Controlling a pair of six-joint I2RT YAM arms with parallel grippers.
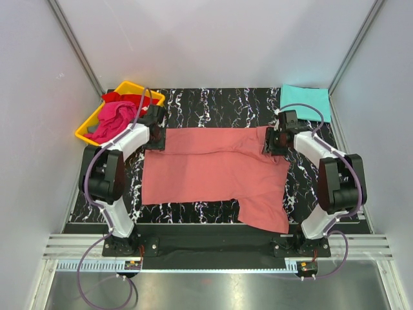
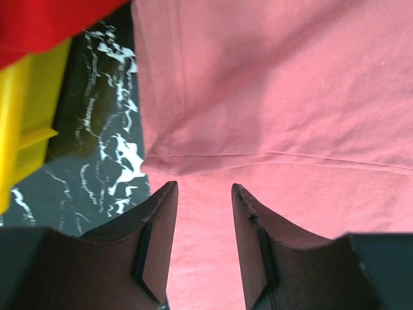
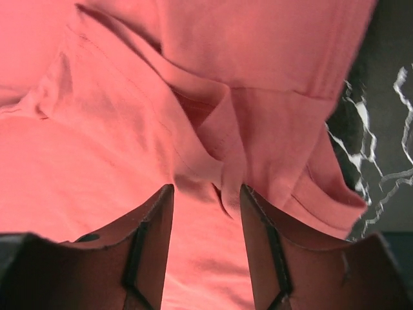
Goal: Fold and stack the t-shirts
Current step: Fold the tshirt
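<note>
A salmon-pink t-shirt (image 1: 213, 171) lies spread on the black marbled table, its far edge folded over toward me. My left gripper (image 1: 158, 137) hovers open over the shirt's far left corner, and the left wrist view shows only flat pink cloth (image 2: 290, 97) between its fingers (image 2: 203, 187). My right gripper (image 1: 270, 143) stands open at the far right corner, over wrinkled folds of the same cloth (image 3: 97, 148), its fingers (image 3: 206, 188) holding nothing. A turquoise t-shirt (image 1: 304, 102) lies folded at the back right. A magenta t-shirt (image 1: 115, 118) and a red one (image 1: 122, 98) sit crumpled in the tray.
The yellow plastic tray (image 1: 132, 85) stands at the back left corner, close beside my left gripper; its wall (image 2: 26, 116) shows in the left wrist view. White walls enclose the table on three sides. One part of the pink shirt reaches the table's front edge (image 1: 264, 213).
</note>
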